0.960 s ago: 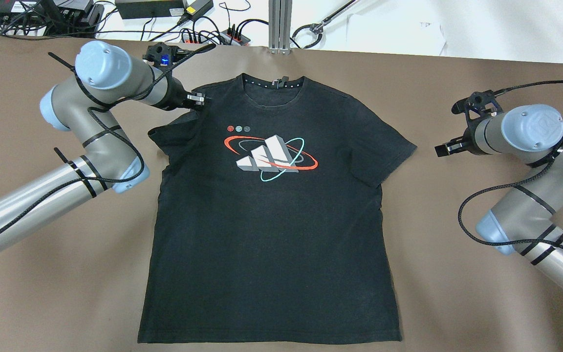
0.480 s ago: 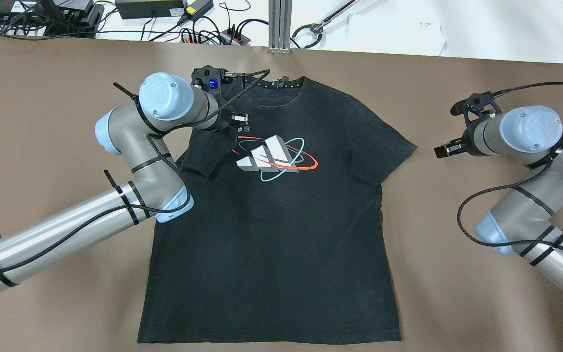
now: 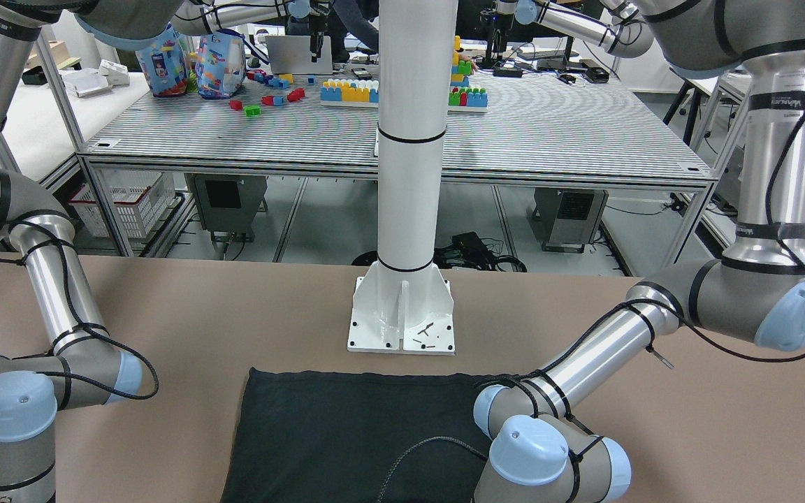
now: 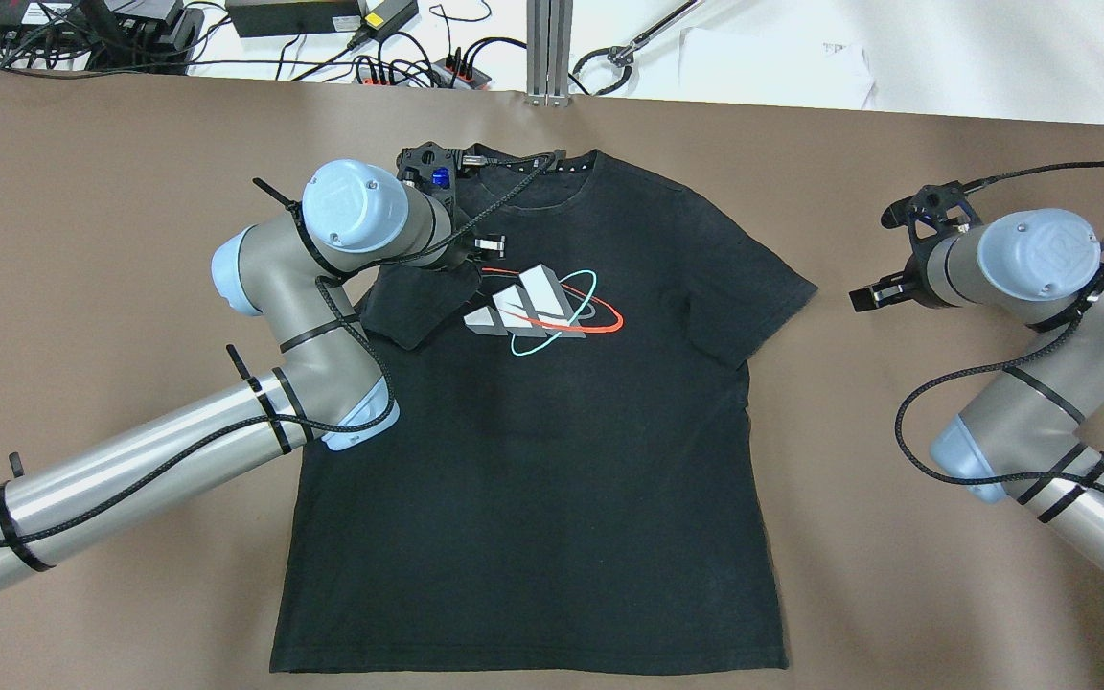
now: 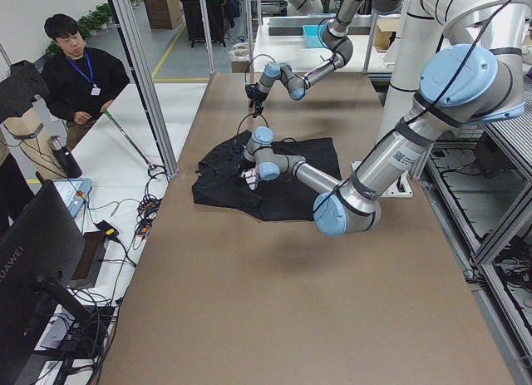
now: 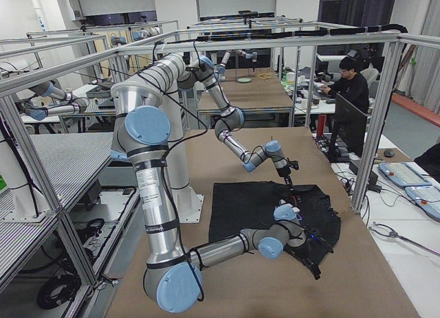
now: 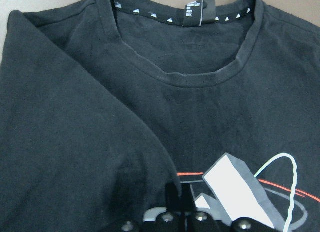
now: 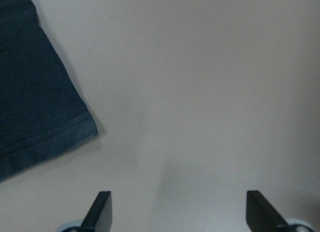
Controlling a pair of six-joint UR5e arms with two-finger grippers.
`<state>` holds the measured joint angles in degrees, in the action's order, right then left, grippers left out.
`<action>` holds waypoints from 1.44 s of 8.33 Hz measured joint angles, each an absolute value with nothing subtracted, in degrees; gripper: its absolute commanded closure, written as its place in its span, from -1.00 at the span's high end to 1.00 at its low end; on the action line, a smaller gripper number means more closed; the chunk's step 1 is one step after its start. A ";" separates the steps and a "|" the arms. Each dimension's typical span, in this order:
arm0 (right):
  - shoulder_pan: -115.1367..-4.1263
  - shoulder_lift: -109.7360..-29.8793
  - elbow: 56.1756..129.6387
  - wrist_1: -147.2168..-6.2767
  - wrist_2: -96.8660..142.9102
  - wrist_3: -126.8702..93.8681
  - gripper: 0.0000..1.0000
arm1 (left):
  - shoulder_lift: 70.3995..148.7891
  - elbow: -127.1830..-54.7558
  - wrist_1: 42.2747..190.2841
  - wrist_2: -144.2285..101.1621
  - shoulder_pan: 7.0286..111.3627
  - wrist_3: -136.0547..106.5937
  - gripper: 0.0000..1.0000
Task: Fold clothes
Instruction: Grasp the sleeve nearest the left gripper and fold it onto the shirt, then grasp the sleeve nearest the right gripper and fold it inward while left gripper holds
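Black printed T-shirt (image 4: 552, 460): long axis collar-to-hem, collar (image 4: 533, 165) away from robot. Left gripper (image 4: 493, 245) pinches sleeve (image 4: 413, 309), now further over chest; right gripper (image 4: 866, 295) spread wide, empty.

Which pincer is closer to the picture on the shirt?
Left. The left pincer is right beside the picture; the right pincer hangs over bare table past the shirt's sleeve.
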<state>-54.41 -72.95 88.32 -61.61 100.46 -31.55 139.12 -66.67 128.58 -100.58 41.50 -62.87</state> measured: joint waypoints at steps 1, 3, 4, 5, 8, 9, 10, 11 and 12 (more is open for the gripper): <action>-54.41 -72.95 88.33 -61.61 100.46 -31.55 0.88 | 139.30 -66.76 128.59 -100.59 41.47 -62.96 -1.00; -54.40 -72.95 88.38 -61.61 100.46 -31.55 0.88 | 139.47 -66.79 128.75 -100.64 41.00 -63.08 0.98; -54.36 -72.95 88.43 -61.61 100.46 -31.55 0.89 | 139.56 -66.84 128.84 -100.77 40.77 -63.11 1.00; -54.37 -72.95 88.42 -61.61 100.46 -31.55 0.89 | 139.64 -66.89 129.06 -101.03 40.54 -63.07 1.00; -54.20 -71.83 87.90 -61.83 100.62 -31.47 0.88 | 140.54 -67.42 130.59 -100.65 39.50 -67.23 1.00; -54.15 -69.86 86.67 -61.86 101.04 -32.21 0.84 | 140.55 -67.45 132.22 -100.64 39.51 -69.03 1.00; -54.00 -67.52 84.58 -61.42 101.30 -35.61 0.84 | 140.44 -67.45 133.29 -100.63 39.48 -69.90 1.00; -53.71 -65.71 82.09 -59.39 101.43 -40.06 0.81 | 140.34 -67.46 133.83 -100.63 39.39 -70.49 1.00; -53.46 -64.76 79.06 -55.19 101.52 -44.74 0.80 | 140.26 -67.43 134.06 -100.60 39.34 -70.81 1.00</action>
<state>-53.46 -64.76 79.06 -55.19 101.52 -44.74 140.26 -67.43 134.06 -100.60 39.34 -70.81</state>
